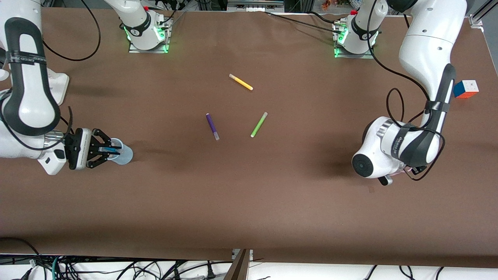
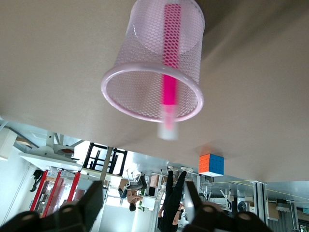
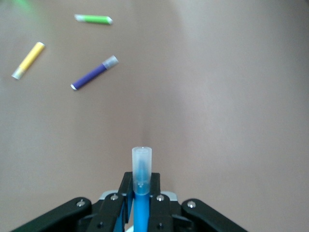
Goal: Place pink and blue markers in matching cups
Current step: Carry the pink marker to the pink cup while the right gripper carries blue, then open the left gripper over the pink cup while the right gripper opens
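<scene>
Blue marker (image 3: pixel 141 193) is pinched between the fingers of the right gripper (image 1: pixel 106 149), long axis tilted, clear cap end pointing away from the wrist; gripper and marker sit over the pale blue cup (image 1: pixel 123 153) at the right arm's end of the table. Pink marker (image 2: pixel 169 72) stands inside the pale pink cup (image 2: pixel 140 77), pale cap end sticking out above the rim. Left gripper (image 2: pixel 140 212) hangs above that cup, fingers spread apart and holding nothing. Loose on the brown table (image 1: pixel 249 202), mid-table: yellow pen (image 1: pixel 241 82), dark purple pen (image 1: pixel 212 126), green pen (image 1: pixel 258 124). Rubik's cube (image 1: pixel 465 89) lies near the left arm's end.
</scene>
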`<state>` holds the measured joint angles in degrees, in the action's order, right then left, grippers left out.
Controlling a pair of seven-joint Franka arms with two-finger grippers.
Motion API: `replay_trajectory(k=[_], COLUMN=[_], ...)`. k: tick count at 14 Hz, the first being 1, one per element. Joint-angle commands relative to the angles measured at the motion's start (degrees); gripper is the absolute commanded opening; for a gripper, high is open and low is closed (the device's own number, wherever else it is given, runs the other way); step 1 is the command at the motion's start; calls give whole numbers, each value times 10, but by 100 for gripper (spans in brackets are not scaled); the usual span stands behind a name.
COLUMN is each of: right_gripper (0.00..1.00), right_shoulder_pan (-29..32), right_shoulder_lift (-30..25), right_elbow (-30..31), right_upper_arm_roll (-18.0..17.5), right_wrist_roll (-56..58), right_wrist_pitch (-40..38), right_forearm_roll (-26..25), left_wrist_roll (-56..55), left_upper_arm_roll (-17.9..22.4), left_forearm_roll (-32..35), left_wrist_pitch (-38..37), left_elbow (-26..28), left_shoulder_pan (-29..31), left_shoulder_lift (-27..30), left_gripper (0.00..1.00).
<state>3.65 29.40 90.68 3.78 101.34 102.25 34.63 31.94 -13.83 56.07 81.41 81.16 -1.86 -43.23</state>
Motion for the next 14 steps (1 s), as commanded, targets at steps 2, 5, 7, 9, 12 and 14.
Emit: replay_trajectory(k=[2,5,7,9,12,14], right_gripper=[1,1,1,2,2,4], right_shoulder_pan=[26,36,48,55,68,72], right_shoulder_lift=[14,21,30,36,43,47], right_elbow=[5,5,5,5,5,3], right_upper_arm_roll=[-9,-9,-9,-9,-9,-9], right_wrist_roll=[115,140,153,173,191,191], right_wrist_pitch=[-51,-60,-70,-75,-87,-91], right_forearm_roll=[72,73,74,74,74,74], left_wrist_roll=[-48,-100,-164,-233,-280,-285], left_upper_arm_roll=[-7,-7,-6,-6,-3,-5], left_forearm_roll=[-38,-161,-245,-328,-472,-521], left_wrist_pitch=[-17,-17,-17,-13,19,38], left_elbow=[-22,-88,-101,-98,-90,-70], left_shoulder_pan=[-10,-10,-7,-2,42,76], left_shoulder_lift=[56,82,110,147,207,242], left_gripper=[100,100,100,100,100,100])
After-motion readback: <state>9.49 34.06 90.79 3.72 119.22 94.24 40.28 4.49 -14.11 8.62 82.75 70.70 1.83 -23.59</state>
